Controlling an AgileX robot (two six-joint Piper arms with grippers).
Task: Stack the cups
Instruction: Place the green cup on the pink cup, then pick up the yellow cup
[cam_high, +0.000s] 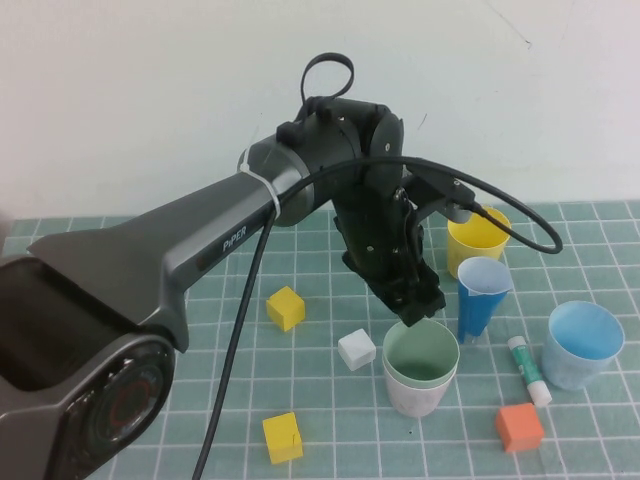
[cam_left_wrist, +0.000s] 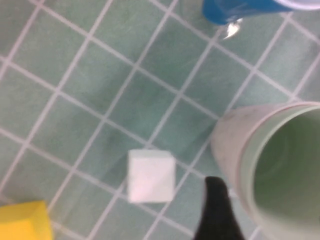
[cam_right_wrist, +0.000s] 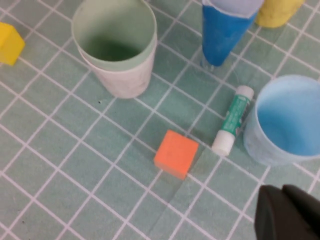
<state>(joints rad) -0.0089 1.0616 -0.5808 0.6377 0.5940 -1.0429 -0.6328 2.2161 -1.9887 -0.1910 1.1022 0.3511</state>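
- Four cups share a green gridded mat (cam_high: 130, 235): the sage green cup (cam_high: 421, 352) sits nested inside the pale pink cup (cam_high: 414, 394) near the middle, the yellow cup (cam_high: 477, 240) stands farther back, and the light blue cup (cam_high: 582, 343) stands alone to the right.
- From the high view, the left gripper (cam_high: 418, 306) hangs just above the back rim of the nested pair; whether its jaws stand apart or together cannot be told from any view.
- Only one dark fingertip (cam_left_wrist: 216, 210) shows in the left wrist view, just beside the pink cup's outer wall, with a white cube (cam_left_wrist: 151, 176) and a corner of a yellow cube (cam_left_wrist: 24, 222) on the mat nearby.
- Out of the high view altogether, the right gripper (cam_right_wrist: 287, 214) appears only in its own wrist view as a dark mass at the edge, fingers pressed closed on nothing, above the mat near the light blue cup.
- That same right wrist view shows the label of a white-and-green glue stick (cam_right_wrist: 232, 120) lying just beside the light blue cup, an orange cube (cam_right_wrist: 176, 154) close to it, and a dark-blue cone tube (cam_right_wrist: 223, 31) standing upright between the yellow cup and the nested pair.
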